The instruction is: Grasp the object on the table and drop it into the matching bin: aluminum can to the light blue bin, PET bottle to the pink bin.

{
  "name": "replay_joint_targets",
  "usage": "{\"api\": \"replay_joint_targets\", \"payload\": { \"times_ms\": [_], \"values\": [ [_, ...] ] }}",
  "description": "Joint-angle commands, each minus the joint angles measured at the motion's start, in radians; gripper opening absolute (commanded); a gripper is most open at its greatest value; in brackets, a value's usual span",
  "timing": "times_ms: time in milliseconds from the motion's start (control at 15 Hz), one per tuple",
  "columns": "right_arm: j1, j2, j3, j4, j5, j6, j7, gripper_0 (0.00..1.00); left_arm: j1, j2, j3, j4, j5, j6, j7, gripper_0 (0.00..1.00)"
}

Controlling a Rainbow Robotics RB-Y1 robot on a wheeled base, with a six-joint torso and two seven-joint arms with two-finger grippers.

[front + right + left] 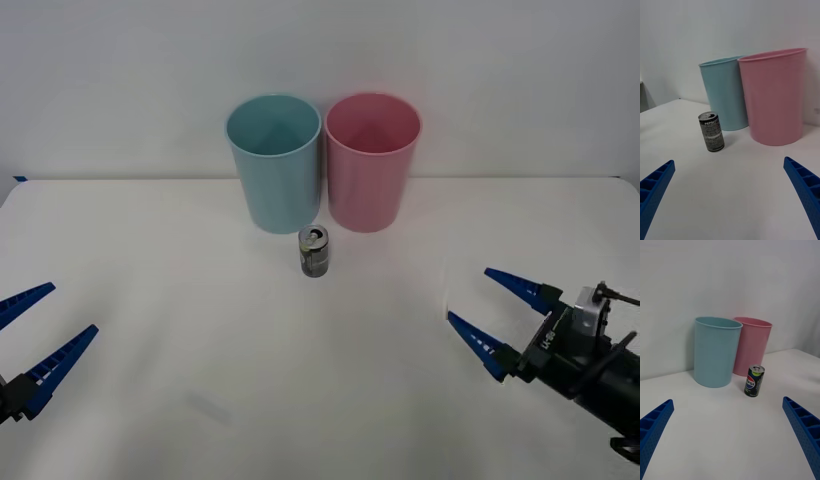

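Two bins at the back of the white surface (150,330), side by side and touching or nearly so: light blue bin (274,163) on the robot's left, pink bin (371,161) on the right, both upright with open mouths. Just in front of the seam between them, one small can (314,251), upright, silver top with pull-tab up, dark body with a pale label, close to the bins' bases but apart from both. Nothing else near the can; bare white all round its front and sides. Behind the bins, a plain pale wall close at the surface's far edge.

Left hand (28,333) high at the near left edge, blue ribbed fingers (60,366) spread wide, holding nothing, well apart from the can. Right hand (497,312) at the near right, fingers likewise spread wide and empty, pointed inward toward the middle, also well apart from the can. Between each hand and the can, open unobstructed surface. Wide free margins left and right of the bins, out to the surface's side edges. From the right wrist, can (711,131) seen ahead between the spread fingertips, bins directly behind it; from the left wrist, the same can (754,380) in front of both bins.
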Motion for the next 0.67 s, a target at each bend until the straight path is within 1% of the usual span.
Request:
{"api": "replay_joint_targets", "payload": {
  "times_ms": [67,200,333,400,467,667],
  "values": [
    [-0.017,0.046,0.015,0.001,0.041,0.077,0.099,1.0,0.0,0.0,0.0,0.0,0.0,0.0,0.0,1.0],
    [-0.017,0.048,0.072,0.003,0.036,0.148,0.134,1.0,0.0,0.0,0.0,0.0,0.0,0.0,0.0,1.0],
    [-0.023,0.049,0.142,0.003,0.024,0.223,0.139,1.0,0.0,0.0,0.0,0.0,0.0,0.0,0.0,1.0],
    [-0.028,0.054,0.159,0.001,0.024,0.243,0.142,1.0,0.0,0.0,0.0,0.0,0.0,0.0,0.0,1.0],
    [-0.034,0.066,0.175,0.003,0.025,0.258,0.146,1.0,0.0,0.0,0.0,0.0,0.0,0.0,0.0,1.0],
    [-0.08,0.098,0.175,0.049,0.067,0.247,0.154,1.0,0.0,0.0,0.0,0.0,0.0,0.0,0.0,1.0]
  ]
}}
